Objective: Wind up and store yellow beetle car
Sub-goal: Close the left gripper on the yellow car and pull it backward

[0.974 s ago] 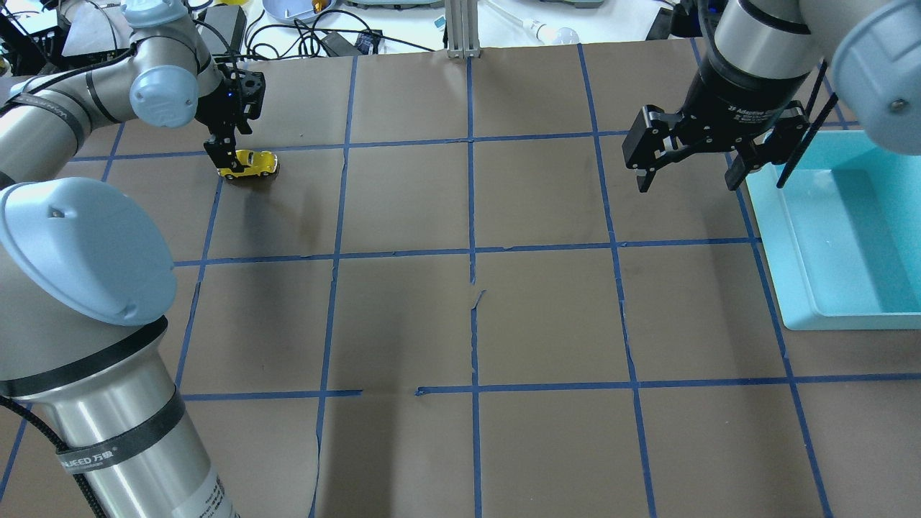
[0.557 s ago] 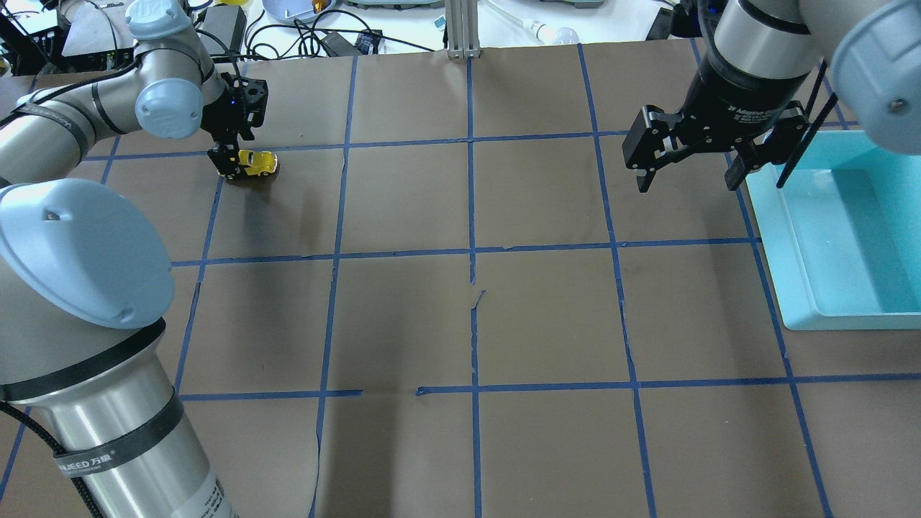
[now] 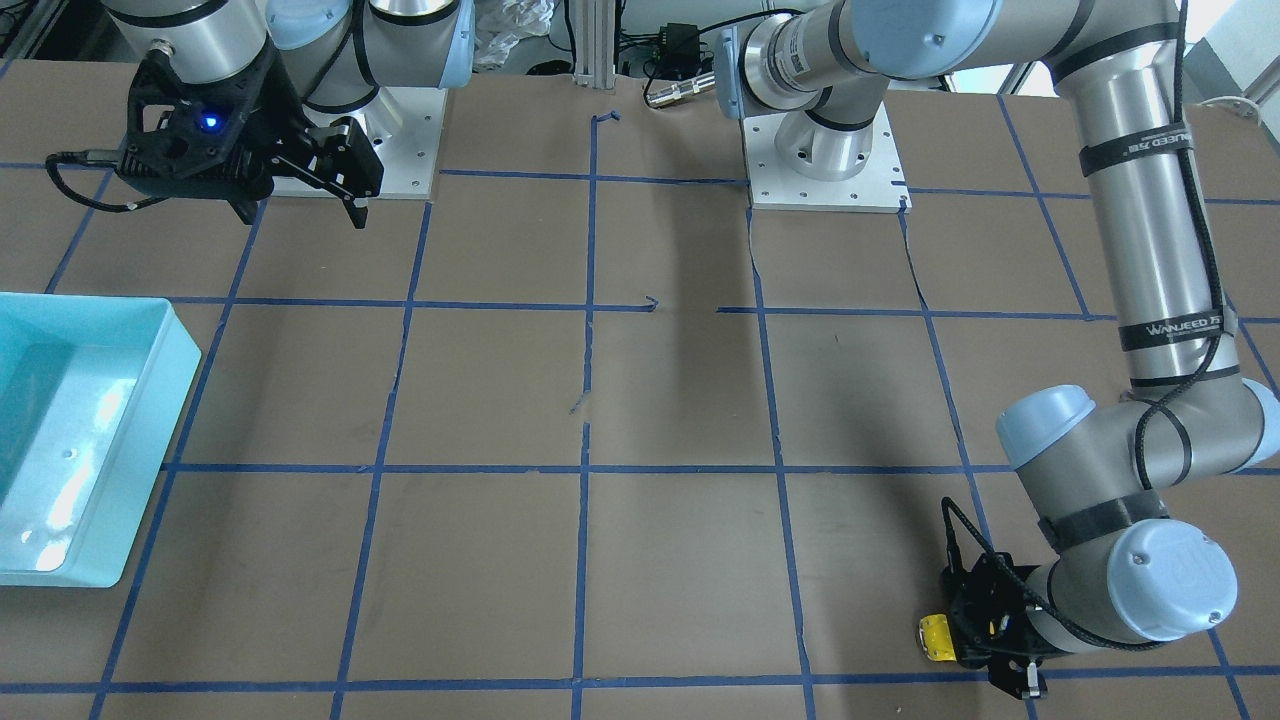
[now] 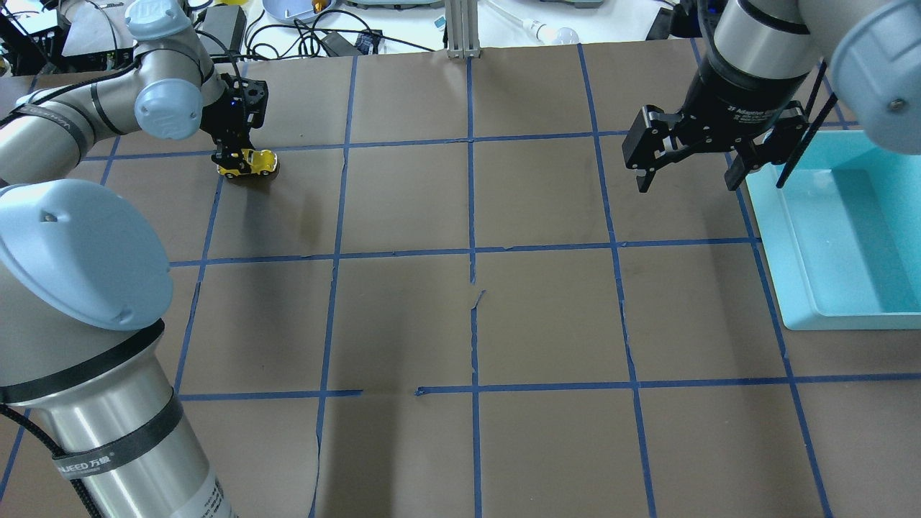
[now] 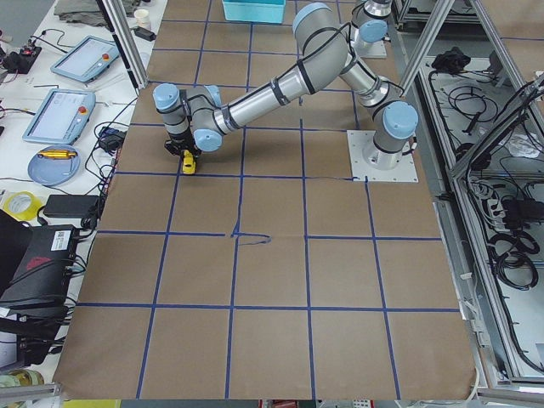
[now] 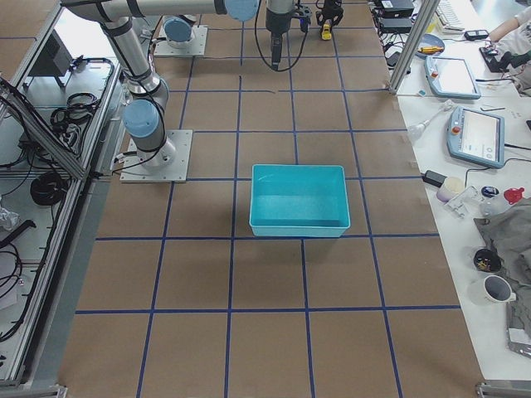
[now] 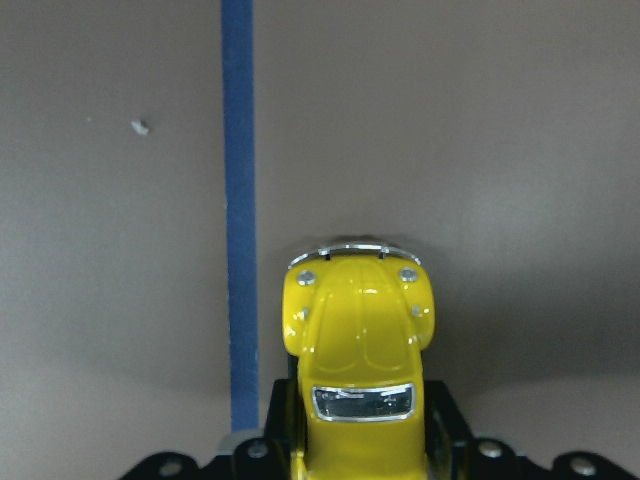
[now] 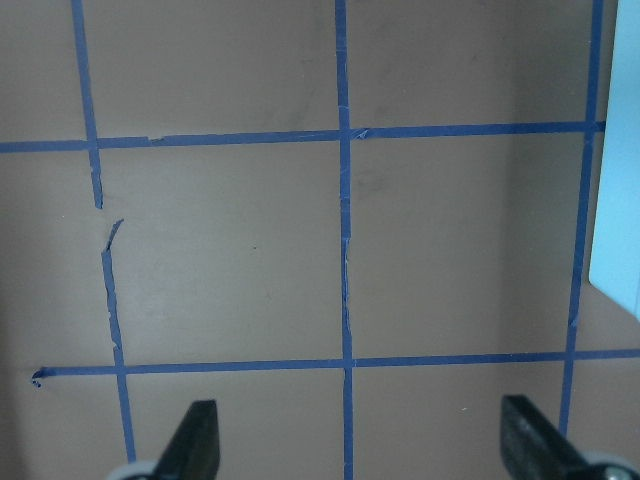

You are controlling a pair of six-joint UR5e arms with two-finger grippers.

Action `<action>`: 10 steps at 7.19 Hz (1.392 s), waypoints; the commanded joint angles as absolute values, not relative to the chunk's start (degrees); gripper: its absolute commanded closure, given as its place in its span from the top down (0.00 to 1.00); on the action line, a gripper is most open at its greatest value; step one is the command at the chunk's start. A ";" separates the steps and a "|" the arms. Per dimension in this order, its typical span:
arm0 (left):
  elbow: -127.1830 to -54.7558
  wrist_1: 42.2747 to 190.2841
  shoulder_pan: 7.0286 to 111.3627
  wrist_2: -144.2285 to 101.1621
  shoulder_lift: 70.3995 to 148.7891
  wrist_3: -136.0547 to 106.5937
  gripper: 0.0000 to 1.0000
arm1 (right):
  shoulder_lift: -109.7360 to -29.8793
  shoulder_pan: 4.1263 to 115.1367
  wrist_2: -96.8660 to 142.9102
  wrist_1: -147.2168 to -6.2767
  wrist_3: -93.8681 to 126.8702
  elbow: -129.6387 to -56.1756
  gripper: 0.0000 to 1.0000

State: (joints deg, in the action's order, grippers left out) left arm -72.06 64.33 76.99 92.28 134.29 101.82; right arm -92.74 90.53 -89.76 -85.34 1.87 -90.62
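The yellow beetle car (image 4: 255, 162) stands on the brown table at the far left, beside a blue tape line. It also shows in the front view (image 3: 934, 637) and the left side view (image 5: 187, 163). My left gripper (image 4: 237, 157) is down over it. In the left wrist view the car (image 7: 358, 330) sits between the dark fingers (image 7: 279, 425), nose pointing away, and the jaws are closing on its rear. My right gripper (image 4: 687, 178) hangs open and empty above the table, just left of the teal bin (image 4: 781, 244).
The teal bin (image 3: 180, 370) is empty and stands at the table's right edge. Blue tape lines (image 4: 471, 252) divide the brown table into squares. Cables and clutter (image 4: 316, 36) lie beyond the far edge. The arm bases (image 3: 825, 170) stand at the near side.
My left gripper has moved down a little and settled over the car's rear, its fingers now on both sides. The car has stayed in place. The right arm has not moved.
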 commanded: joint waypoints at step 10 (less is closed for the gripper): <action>-72.86 63.63 75.94 92.11 134.65 102.83 0.00 | -92.81 90.61 -89.82 -85.34 1.93 -90.62 1.00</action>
